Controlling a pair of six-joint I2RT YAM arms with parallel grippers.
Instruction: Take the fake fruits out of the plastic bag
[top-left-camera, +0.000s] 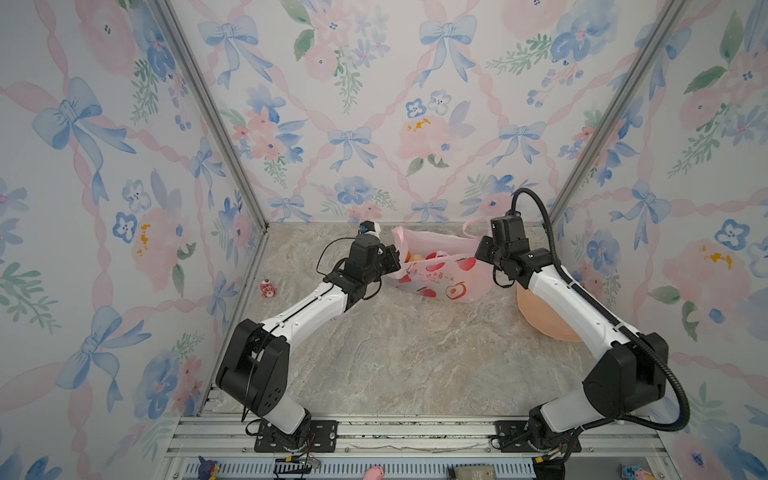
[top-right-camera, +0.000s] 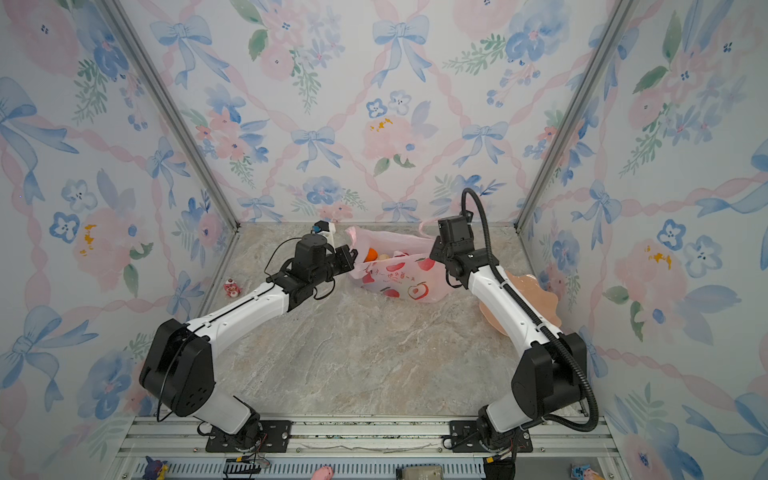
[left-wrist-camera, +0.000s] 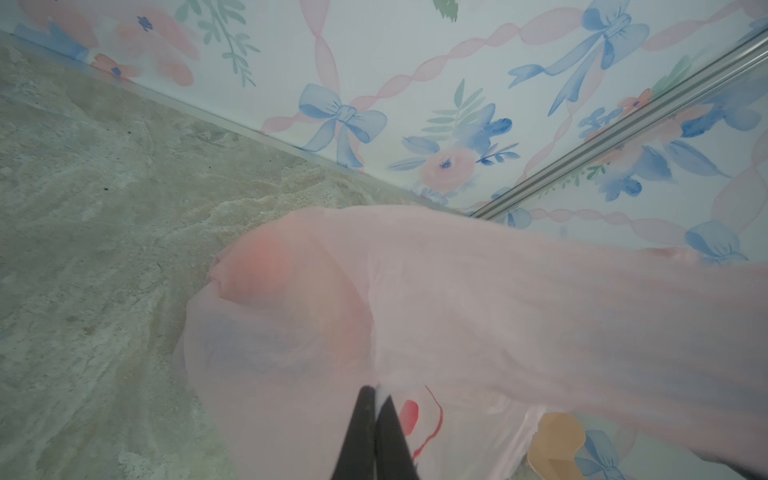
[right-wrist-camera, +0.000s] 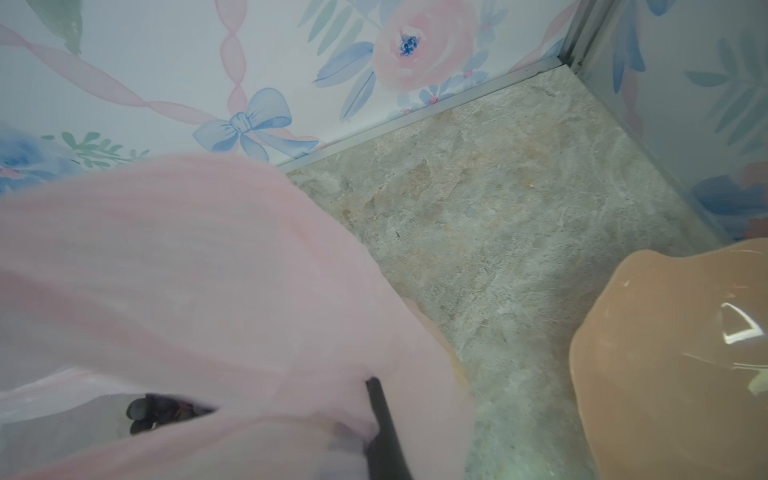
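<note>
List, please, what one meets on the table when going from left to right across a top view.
red-and-white figurine → left gripper, its jaws shut on the bag's edge → plastic bag → peach plate

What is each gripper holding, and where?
Both hold the plastic bag: left gripper pinches its left edge by the mouth, right gripper its right edge, jaws shut on thin film.

Pink plastic bag (top-left-camera: 446, 276), peach plate (top-right-camera: 540, 293), beige-grey marbled table (top-left-camera: 395, 353).
Translucent film, red-and-white fruit prints; an orange fruit (top-right-camera: 371, 254) inside; walls (top-left-camera: 353, 83) with blue bows, pink flowers.
</note>
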